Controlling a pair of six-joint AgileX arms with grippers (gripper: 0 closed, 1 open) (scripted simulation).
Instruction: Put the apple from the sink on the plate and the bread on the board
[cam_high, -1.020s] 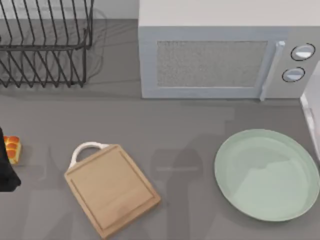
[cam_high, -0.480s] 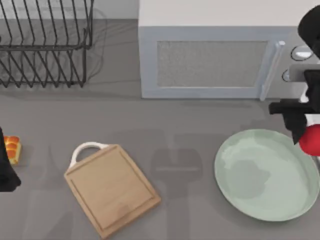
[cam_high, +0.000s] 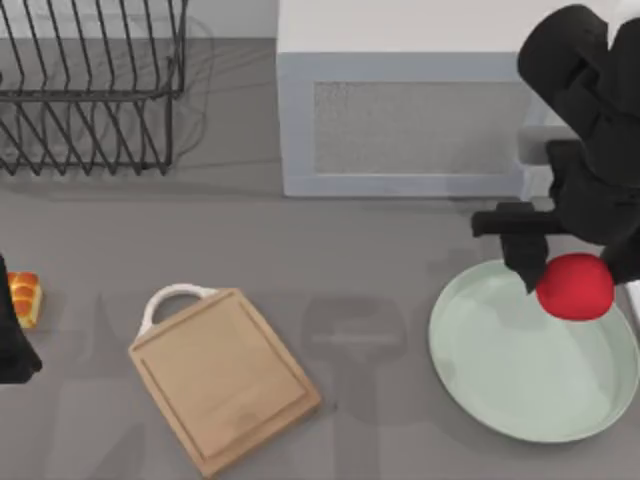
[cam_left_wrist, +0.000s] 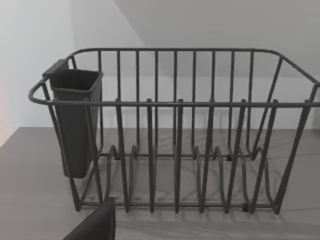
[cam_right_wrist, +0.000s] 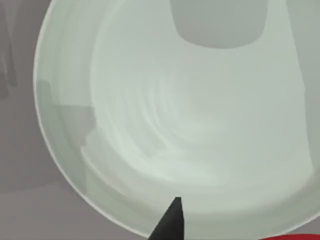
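- The apple (cam_high: 574, 286) is a plain red ball gripped in the right hand (cam_high: 560, 275), above the far right part of the plate (cam_high: 500, 390); whether it touches the plate cannot be told.
- The right hand's dark fingers (cam_high: 522, 262) clasp the apple's sides, and the arm reaches in from the top right, in front of the microwave (cam_high: 400, 120).
- In the right wrist view, the plate (cam_right_wrist: 150, 125) lies below, with one dark fingertip (cam_right_wrist: 169, 220) and a sliver of red at the frame's edge.
- The plate is pale mint green, resting on the grey desk (cam_high: 360, 250) at the right.
- The bread (cam_high: 24, 297) sits at the far left edge of the desk, just beside the left hand (cam_high: 10, 330); I cannot tell how that hand's fingers stand.
- The board (cam_high: 225, 375) lies tilted left of centre, bare, its white loop handle pointing up-left, well apart from bread and plate.
- A wire dish rack (cam_high: 90, 90) stands at the far left; the left wrist view shows the rack (cam_left_wrist: 175, 150) with a dark cup at one corner.
- No writing or labels can be read anywhere.
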